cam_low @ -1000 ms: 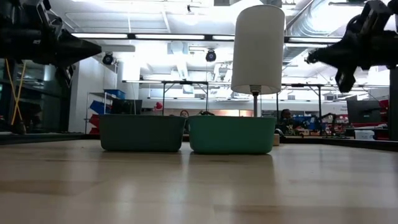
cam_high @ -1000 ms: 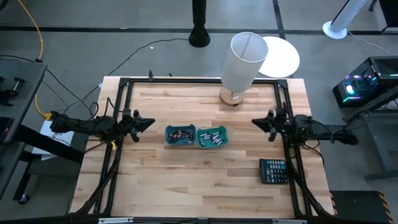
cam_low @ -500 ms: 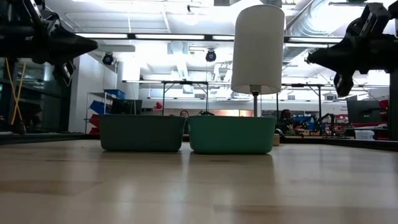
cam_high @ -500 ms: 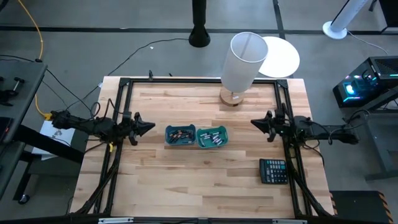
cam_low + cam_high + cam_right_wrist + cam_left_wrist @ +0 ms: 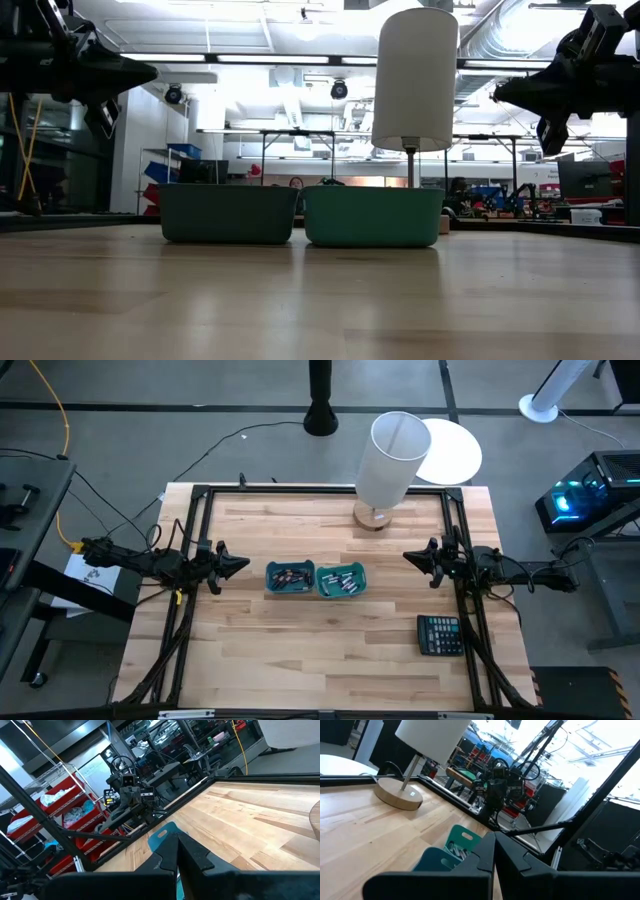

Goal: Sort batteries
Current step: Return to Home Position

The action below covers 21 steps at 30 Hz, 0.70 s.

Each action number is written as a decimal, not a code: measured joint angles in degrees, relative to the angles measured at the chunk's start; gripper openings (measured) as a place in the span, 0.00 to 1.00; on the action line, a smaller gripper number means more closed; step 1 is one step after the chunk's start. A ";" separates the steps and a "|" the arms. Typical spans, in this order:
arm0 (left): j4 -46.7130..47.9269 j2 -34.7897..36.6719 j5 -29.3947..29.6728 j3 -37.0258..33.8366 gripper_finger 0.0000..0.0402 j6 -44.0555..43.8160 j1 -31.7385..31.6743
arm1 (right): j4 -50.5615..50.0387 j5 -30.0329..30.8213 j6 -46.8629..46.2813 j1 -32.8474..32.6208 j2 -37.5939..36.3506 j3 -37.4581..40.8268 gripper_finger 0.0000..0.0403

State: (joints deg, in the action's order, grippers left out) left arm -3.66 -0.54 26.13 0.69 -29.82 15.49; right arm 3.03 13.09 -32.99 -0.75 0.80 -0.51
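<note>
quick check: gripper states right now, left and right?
Left gripper: closed, holding nothing.
Right gripper: closed, holding nothing.

Bright, even overhead light leaves only faint shadows on the table (image 5: pixel 330 650). In the low view, ceiling lights (image 5: pixel 270 58) glare white, turning the left gripper (image 5: pixel 148 72) and right gripper (image 5: pixel 500 92) into dark silhouettes.

No writing can be read in any view. The calculator (image 5: pixel 440 634) keys and the batteries (image 5: pixel 290 576) show too small for print to be made out; the red shelves (image 5: pixel 65 815) beyond are too distant for lettering.
</note>
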 joint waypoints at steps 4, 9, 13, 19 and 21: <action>0.00 -0.02 0.00 0.00 0.00 0.00 0.00 | 0.00 0.00 0.00 0.00 0.00 0.00 0.00; 0.00 -0.04 -0.02 0.00 0.00 0.00 0.00 | 0.00 0.01 0.00 0.00 0.02 0.00 0.00; 0.00 -0.04 -0.03 0.00 0.00 0.00 0.00 | 0.00 0.01 0.00 0.00 0.02 0.00 0.00; 0.00 -0.04 -0.04 0.00 0.00 0.00 0.00 | 0.02 0.01 0.00 0.00 0.02 0.02 0.00; 0.00 -0.04 -0.04 0.00 0.00 0.00 0.00 | 0.01 0.01 0.00 0.00 0.02 0.02 0.00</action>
State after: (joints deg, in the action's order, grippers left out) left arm -3.66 -0.58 26.09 0.69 -29.82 15.49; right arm 3.04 13.10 -32.99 -0.75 0.82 -0.49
